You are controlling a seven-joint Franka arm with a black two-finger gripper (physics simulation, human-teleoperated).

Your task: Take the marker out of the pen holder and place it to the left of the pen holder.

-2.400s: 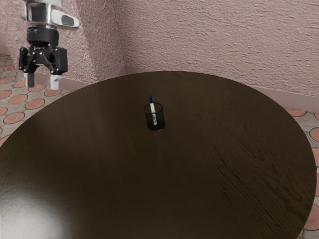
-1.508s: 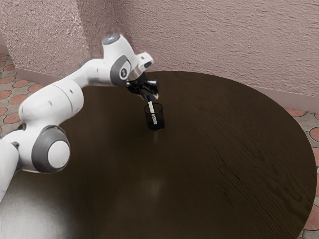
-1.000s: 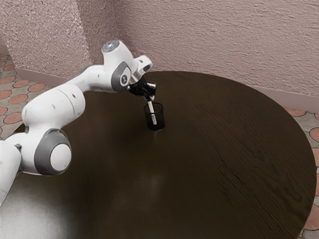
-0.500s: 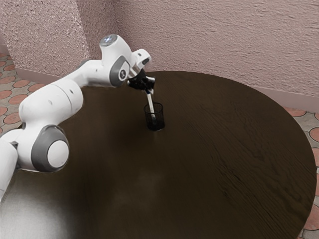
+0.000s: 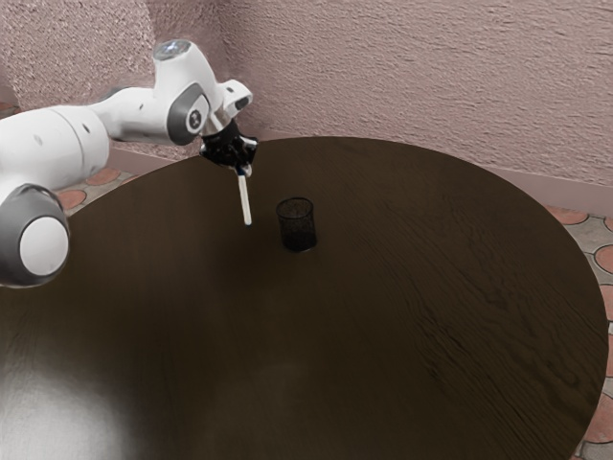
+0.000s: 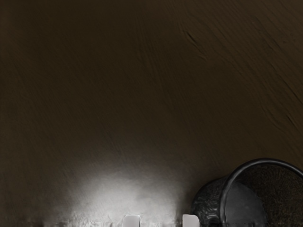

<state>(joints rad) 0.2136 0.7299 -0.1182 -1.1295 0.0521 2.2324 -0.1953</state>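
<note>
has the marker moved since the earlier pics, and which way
Yes: up out of the pen holder and toward the exterior view's left of it. The marker now hangs from the gripper.

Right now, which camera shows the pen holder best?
The exterior view: there the pen holder stands whole and upright on the table. The wrist view looks into it from closer up, but the picture's edges cut it off.
</note>
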